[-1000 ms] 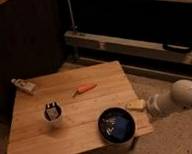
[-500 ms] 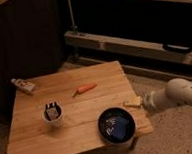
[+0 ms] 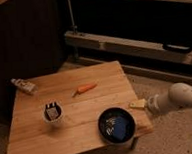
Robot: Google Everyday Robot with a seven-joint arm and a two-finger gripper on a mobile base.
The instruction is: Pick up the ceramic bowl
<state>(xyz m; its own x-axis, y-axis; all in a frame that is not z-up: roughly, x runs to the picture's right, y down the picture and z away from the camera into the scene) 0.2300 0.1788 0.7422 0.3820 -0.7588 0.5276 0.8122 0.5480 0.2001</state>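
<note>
1 square wooden table point(image 3: 97, 76) fills the lower left of the frame, on a speckled floor before a dark wall and a long metal rail point(image 3: 137, 42). It carries a small bottle point(image 3: 24, 86) at its upper left corner, an orange carrot-like piece point(image 3: 84, 89) mid-table and a white cup point(image 3: 53, 114). The ceramic bowl point(image 3: 118, 126) sits at the table's lower right corner. The gripper point(image 3: 137, 105) is at the table's right edge, just beside the bowl; whether it is released or clenched cannot be told. The white arm point(image 3: 177, 99) is cut off at right. The cup's contents are unclear.
</note>
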